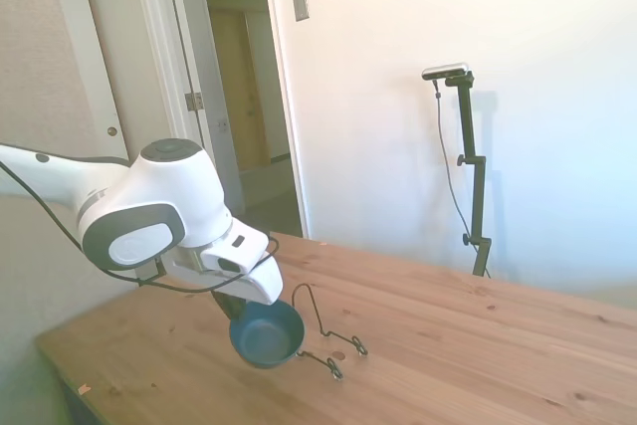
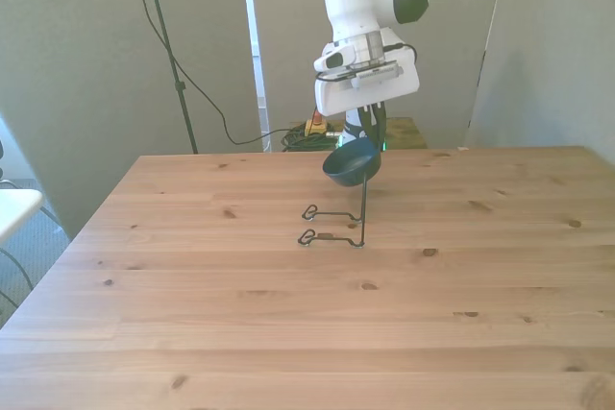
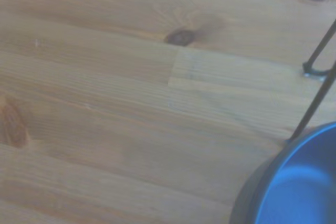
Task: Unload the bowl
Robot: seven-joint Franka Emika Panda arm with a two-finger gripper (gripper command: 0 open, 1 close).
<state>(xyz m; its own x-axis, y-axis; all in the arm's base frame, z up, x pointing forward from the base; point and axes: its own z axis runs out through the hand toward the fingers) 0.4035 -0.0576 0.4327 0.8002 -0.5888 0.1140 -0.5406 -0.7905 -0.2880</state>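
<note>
The pincer (image 2: 368, 133) is seen above the bowl (image 2: 352, 162), with its fingers closed on the rim, holding it. The bowl (image 1: 266, 333) is dark teal-blue and tilted, held up off the worktop (image 2: 192, 276) beside the upright loop of the thin black wire rack (image 2: 336, 228); seen from the front, it lies at about 12 o'clock from the rack's feet. Whether it touches the rack cannot be told. In the wrist view, part of the bowl's rim (image 3: 294, 182) and a rack wire (image 3: 315, 90) are shown over the wood. No brand, label or writing can be read anywhere.
</note>
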